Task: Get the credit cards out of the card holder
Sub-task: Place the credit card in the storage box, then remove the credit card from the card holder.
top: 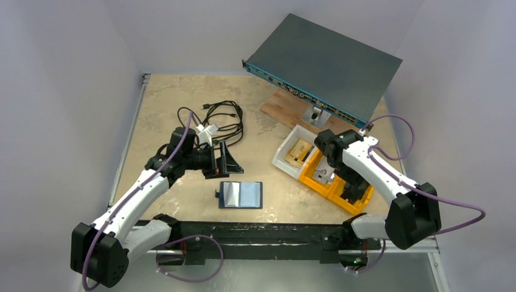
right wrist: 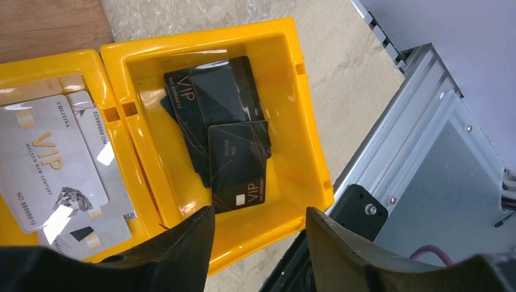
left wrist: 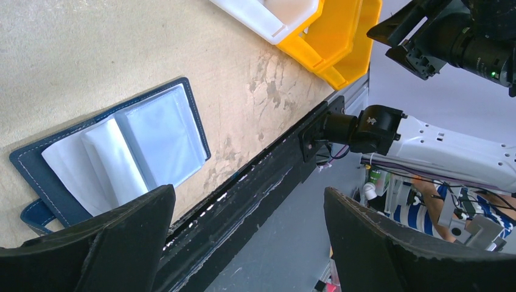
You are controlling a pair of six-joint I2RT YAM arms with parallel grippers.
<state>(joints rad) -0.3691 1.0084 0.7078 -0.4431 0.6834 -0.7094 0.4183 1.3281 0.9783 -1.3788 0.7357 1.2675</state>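
The card holder lies open on the table near its 6 o'clock edge. At the holder's 11 o'clock hangs the left gripper, jaws wide and empty. At its 3 o'clock the right gripper, jaws partly apart and holding nothing, hovers over black cards in a yellow bin.

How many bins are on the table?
3, in a row right of centre: a white bin, farthest; a middle yellow bin holding silver cards; a nearest yellow bin holding black cards. None seems hidden.
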